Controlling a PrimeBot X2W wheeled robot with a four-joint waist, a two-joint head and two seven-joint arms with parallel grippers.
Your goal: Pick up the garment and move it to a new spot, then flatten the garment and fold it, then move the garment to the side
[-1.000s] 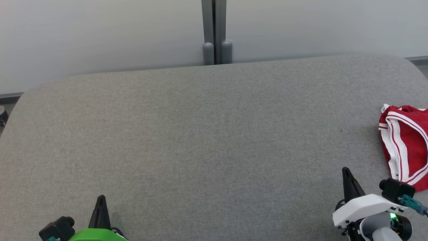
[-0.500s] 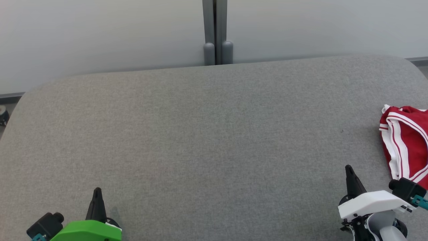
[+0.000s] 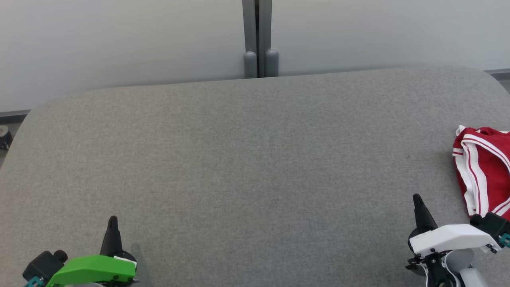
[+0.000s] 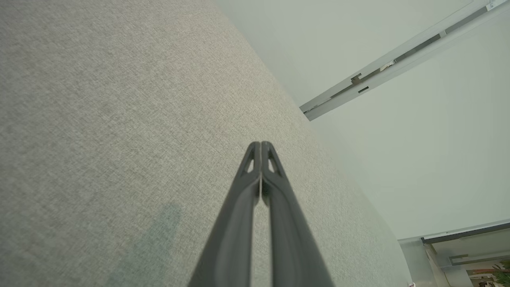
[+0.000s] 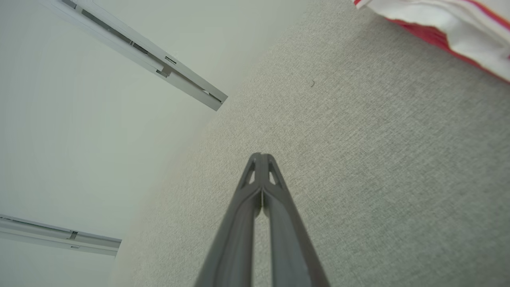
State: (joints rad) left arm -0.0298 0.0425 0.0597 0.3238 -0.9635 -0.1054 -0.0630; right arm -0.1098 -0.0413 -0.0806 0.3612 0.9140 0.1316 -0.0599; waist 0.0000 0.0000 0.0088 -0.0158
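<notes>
Head view: the red, white-striped garment (image 3: pixel 484 171) lies bunched at the right edge of the grey desk (image 3: pixel 255 159), near the right hand (image 3: pixel 416 198) and well apart from the left hand (image 3: pixel 112 219).

Left wrist view: that hand is pressed together, empty.

Right wrist view: likewise.

The cloth looks soft and light; pinch a raised hem fold.

The worktop (image 3: pixel 247 167) is covered in grey woven fabric, flat and smooth, with rounded far corners on both left and right. A crumpled red garment (image 3: pixel 484 167) with white stripes lies directly on it at the right edge, about midway between the near and far edges. A tiny dark speck (image 3: pixel 407 156) sits on the fabric near the garment, towards the middle.
</notes>
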